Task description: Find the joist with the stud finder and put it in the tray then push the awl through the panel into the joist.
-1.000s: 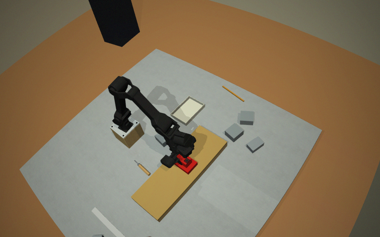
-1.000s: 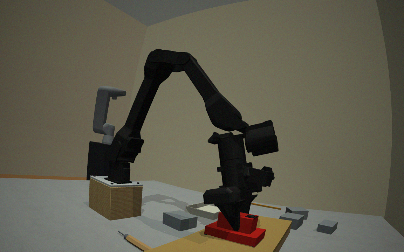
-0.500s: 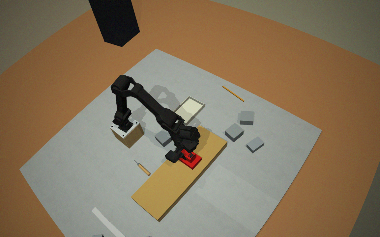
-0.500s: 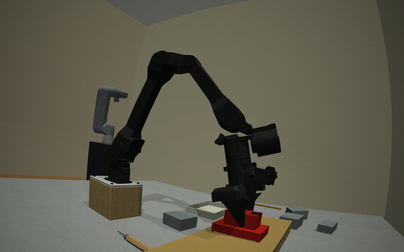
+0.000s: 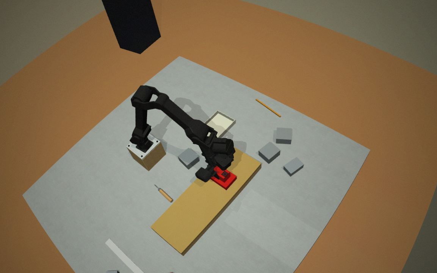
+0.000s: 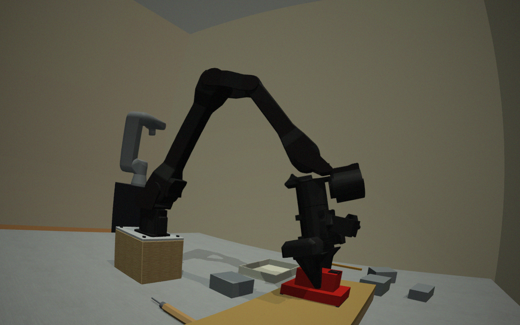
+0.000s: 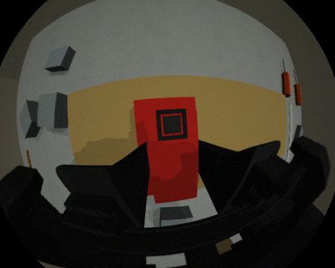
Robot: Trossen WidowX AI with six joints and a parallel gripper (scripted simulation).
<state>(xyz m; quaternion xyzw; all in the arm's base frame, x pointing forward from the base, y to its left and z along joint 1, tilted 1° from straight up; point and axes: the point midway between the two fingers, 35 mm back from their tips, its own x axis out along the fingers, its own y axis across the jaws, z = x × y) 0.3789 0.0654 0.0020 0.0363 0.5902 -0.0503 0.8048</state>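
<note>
The red stud finder (image 5: 228,183) (image 6: 314,297) (image 7: 145,112) sits flat, on or just at the surface of the tan floor panel (image 5: 192,217) (image 6: 253,311) (image 7: 100,112), toward the panel's far end from the front in the top view. Its square display is dark, with no green showing. My gripper (image 5: 219,171) (image 6: 322,276) (image 7: 168,143) is shut on the stud finder's raised body, a finger on each side. The pale tray (image 5: 221,119) (image 6: 273,269) is empty where visible; the arm covers part of it. The awl (image 5: 165,195) (image 6: 175,312) lies beside the panel. The joist is hidden.
A grey block (image 5: 188,157) (image 6: 231,285) lies between robot base and panel. Several more, including one block (image 5: 269,151), lie past the panel's far end. An orange rod (image 5: 268,107) lies beyond the tray. Orange-handled tools (image 7: 286,84) show at right in the wrist view.
</note>
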